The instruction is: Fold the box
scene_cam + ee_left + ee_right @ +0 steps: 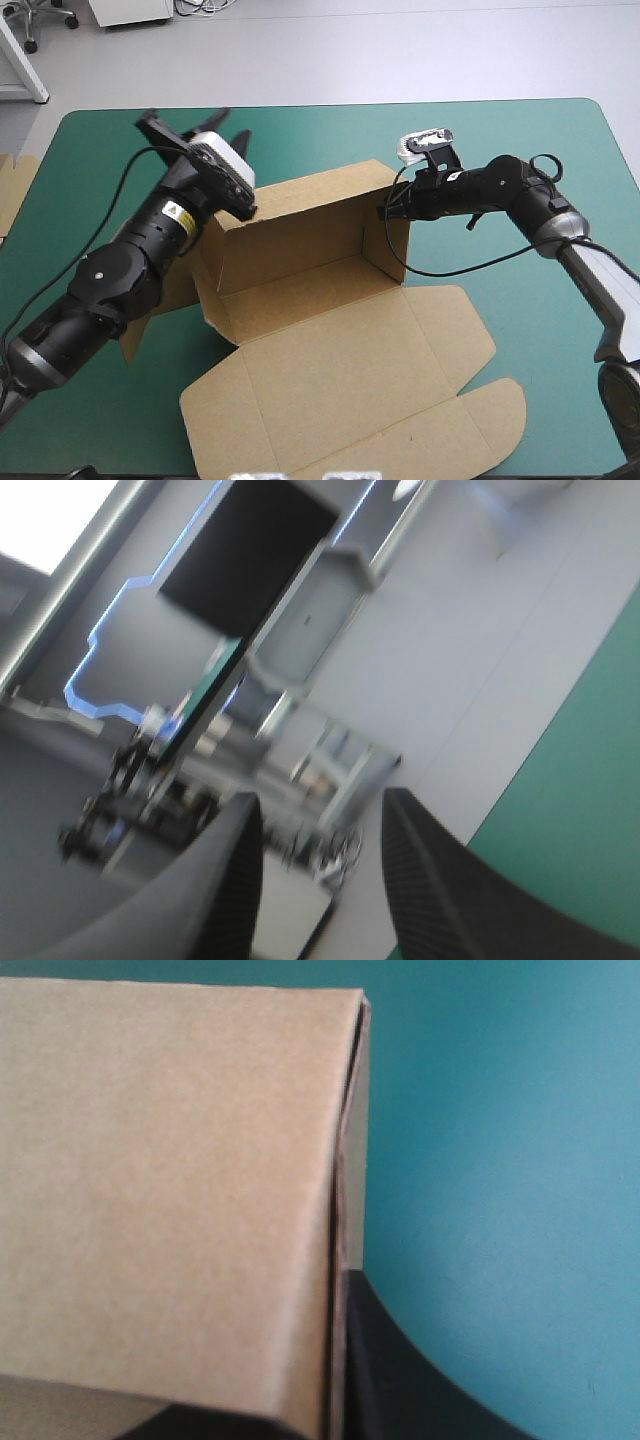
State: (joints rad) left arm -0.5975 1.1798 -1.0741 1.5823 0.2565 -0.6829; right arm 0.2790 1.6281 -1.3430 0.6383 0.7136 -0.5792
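At box [170, 1190] wall, right jaws part-hidden

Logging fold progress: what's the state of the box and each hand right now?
box: back and side walls raised, lid flat, open.
left hand: open, empty, pointing away from box.
right hand: shut on box's right wall.
spare board: lying flat.

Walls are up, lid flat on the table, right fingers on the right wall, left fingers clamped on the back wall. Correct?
Not quite. The left wrist view shows the left fingers standing apart with nothing between them, not clamped on the back wall. The rest holds.
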